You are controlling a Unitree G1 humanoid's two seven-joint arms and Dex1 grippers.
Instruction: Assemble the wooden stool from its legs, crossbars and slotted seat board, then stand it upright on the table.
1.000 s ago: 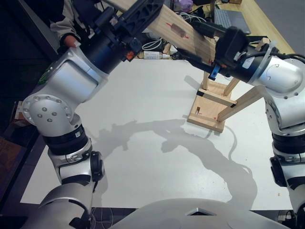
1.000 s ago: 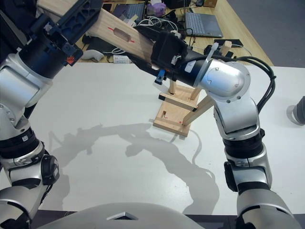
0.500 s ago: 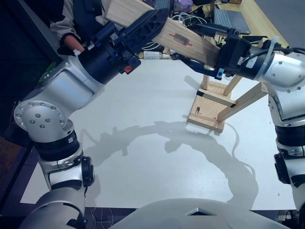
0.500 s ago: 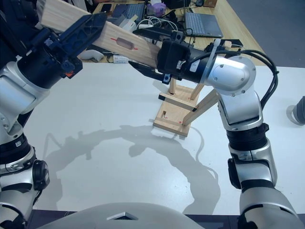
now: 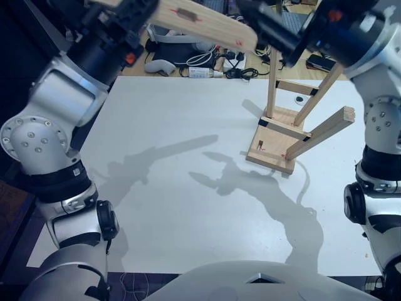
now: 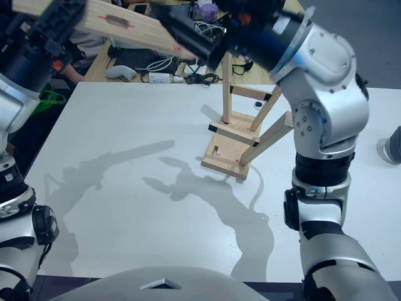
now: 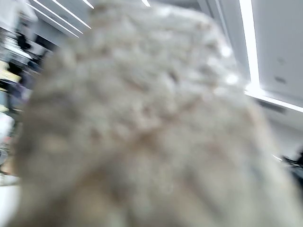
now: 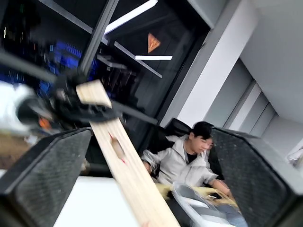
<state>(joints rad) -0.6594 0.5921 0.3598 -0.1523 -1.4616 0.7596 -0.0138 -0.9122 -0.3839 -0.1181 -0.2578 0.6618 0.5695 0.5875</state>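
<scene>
White tabletop (image 5: 188, 188) takes up most of the scene, and beyond its far edge a wooden desk (image 6: 94, 70) is seen, strewn with cables (image 5: 207, 59) and a pale rounded device (image 5: 160, 64). On the tabletop's far right part the partly built stool frame (image 5: 282, 135) is found: a small flat base board (image 5: 270, 153) lies on the surface, and from it legs (image 5: 273, 69) rise, one close to upright and the others slanted out to the right. The legs are joined by crossbars (image 5: 294, 88) with dark bands at their ends. Well above the tabletop's far edge the slotted seat board (image 5: 207, 24) is held in the air, sloping down from left to right, with an oblong slot (image 5: 187, 14) and red marks on its upper face. Its left end is clamped in the left tool (image 5: 128, 14), whose dark fingers are closed over the wood; blurred wood grain is seen close up in the left wrist view. At the board's right end the right tool (image 6: 194, 37) is placed. In the right wrist view its padded fingers (image 8: 45, 175) are spread wide, with the board passing between them and a gap on each side; whether the board is touched by that tool cannot be told.
</scene>
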